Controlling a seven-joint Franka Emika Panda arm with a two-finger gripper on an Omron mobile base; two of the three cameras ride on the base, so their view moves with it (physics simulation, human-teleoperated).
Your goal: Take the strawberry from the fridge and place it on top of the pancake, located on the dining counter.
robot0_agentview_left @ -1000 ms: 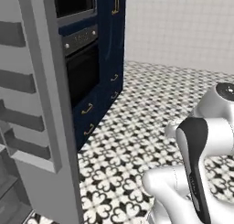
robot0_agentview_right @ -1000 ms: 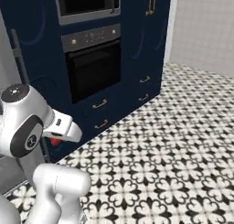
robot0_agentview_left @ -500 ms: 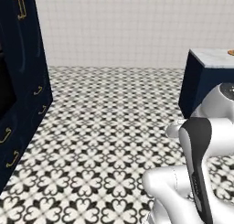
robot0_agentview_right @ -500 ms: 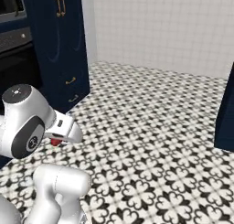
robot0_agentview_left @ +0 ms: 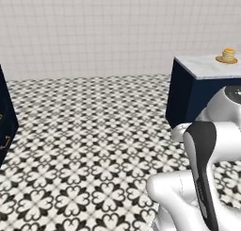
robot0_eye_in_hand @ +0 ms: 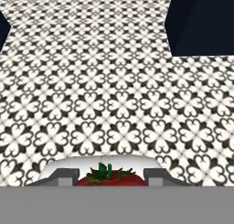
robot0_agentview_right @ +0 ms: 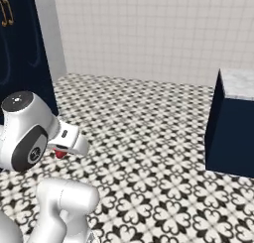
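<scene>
The tool (robot0_eye_in_hand: 109, 182) pinches the strawberry (robot0_eye_in_hand: 109, 177) low over the tiled floor (robot0_eye_in_hand: 114, 81). If the grip is loose, driving could shake the berry out. Far off, the pancake (robot0_agentview_left: 228, 55) waits on the table (robot0_agentview_left: 207, 67); approaching too fast risks hitting its corner.

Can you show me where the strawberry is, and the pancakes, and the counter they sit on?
strawberry (robot0_eye_in_hand: 109, 176): hand view, its red top with green leaves, between the gripper's fingers.
pancakes (robot0_agentview_left: 228, 54): left base view, side of the golden stack.
dining counter (robot0_agentview_left: 203, 66): left base view, bare marble top.
</scene>
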